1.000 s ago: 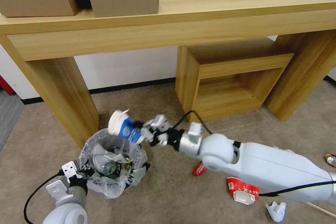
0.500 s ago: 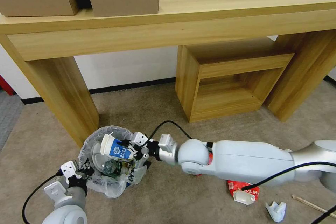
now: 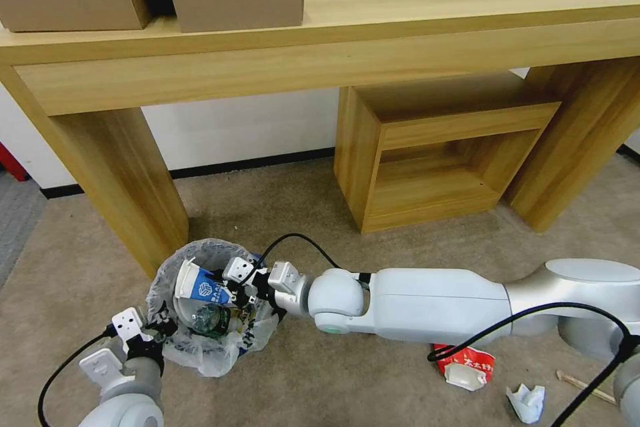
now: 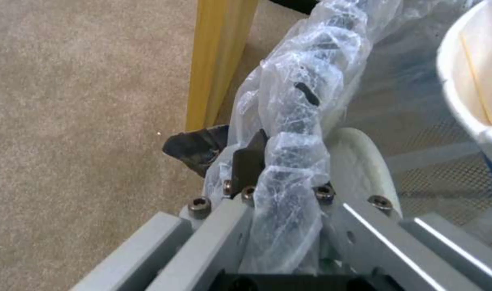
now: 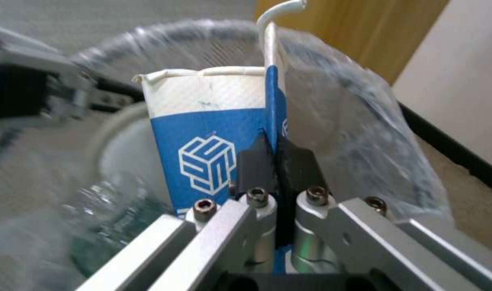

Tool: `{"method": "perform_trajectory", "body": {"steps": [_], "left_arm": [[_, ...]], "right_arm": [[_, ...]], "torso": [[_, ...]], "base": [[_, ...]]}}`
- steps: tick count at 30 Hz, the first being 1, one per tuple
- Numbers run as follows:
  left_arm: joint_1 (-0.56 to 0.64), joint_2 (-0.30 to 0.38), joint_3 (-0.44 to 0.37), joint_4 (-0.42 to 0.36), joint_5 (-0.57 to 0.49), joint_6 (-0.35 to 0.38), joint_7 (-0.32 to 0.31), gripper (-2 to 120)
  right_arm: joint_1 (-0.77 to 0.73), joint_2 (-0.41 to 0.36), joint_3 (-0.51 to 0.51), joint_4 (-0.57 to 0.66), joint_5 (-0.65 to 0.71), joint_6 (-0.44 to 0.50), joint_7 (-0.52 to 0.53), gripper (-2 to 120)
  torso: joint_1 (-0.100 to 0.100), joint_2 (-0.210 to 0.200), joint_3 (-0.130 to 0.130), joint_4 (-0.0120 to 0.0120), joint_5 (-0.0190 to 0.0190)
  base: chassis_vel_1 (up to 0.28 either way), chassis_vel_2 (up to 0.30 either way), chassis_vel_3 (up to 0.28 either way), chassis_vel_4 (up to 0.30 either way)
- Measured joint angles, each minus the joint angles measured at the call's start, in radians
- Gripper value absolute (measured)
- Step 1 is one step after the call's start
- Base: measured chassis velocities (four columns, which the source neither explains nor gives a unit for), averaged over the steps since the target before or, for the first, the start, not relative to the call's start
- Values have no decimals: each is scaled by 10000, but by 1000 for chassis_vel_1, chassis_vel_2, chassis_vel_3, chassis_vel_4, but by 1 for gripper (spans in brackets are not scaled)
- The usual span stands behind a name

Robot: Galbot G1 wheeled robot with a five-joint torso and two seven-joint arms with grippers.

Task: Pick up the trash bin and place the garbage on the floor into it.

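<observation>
Left gripper (image 3: 155, 332): sitting low at the near left, its jaws closing tight on the bag-wrapped rim of the bin; in the left wrist view the dark pads (image 4: 249, 165) are pinching the rolled plastic between them.
Trash bin: the small round bin lined with crinkly translucent whitish plastic (image 3: 167, 267) is resting on the beige short-pile carpet (image 3: 300, 380), just beside the front of the light wooden table leg (image 3: 127, 173). A clear plastic bottle (image 3: 208, 319) and other litter are lying inside it.
Right gripper (image 3: 241, 288): reaching across from the right, hanging over the bin's mouth, its jaws pressing together on a fold in the wall of the crushed blue-and-white paper cup (image 3: 198, 288). In the right wrist view the black pads (image 5: 257, 165) are nipping the blue edge of the cup (image 5: 203, 141), with the cup's open white rim pointing away into the bin.
Cup position: lying tilted inside the bin's opening, above the bottle.
Remaining litter on carpet: a red wrapper (image 3: 467, 363) with white lettering is lying near the right arm; a crumpled white tissue (image 3: 525, 401) is sitting just in front of it, to the right; a thin wooden stick (image 3: 583, 385) is lying farther right.
</observation>
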Motion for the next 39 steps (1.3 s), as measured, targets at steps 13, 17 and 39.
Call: {"method": "perform_trajectory", "body": {"steps": [13, 17, 39], "left_arm": [[-100, 29, 3, 191, -16, -19, 7, 0], [-118, 29, -4, 240, -16, -19, 7, 0], [-98, 217, -135, 330, -86, 23, -32, 0]], "right_arm": [[-132, -222, 82, -70, -154, -35, 15, 30], [-156, -273, 121, 14, -145, 8, -16, 43], [-1602, -2036, 3411, 1736, 454, 52, 87, 100]], "torso": [[-1, 0, 0, -1, 0], [0, 0, 0, 0, 1], [0, 0, -1, 0, 3]], "base": [[0, 0, 0, 0], [0, 0, 0, 0], [0, 0, 0, 0]]}}
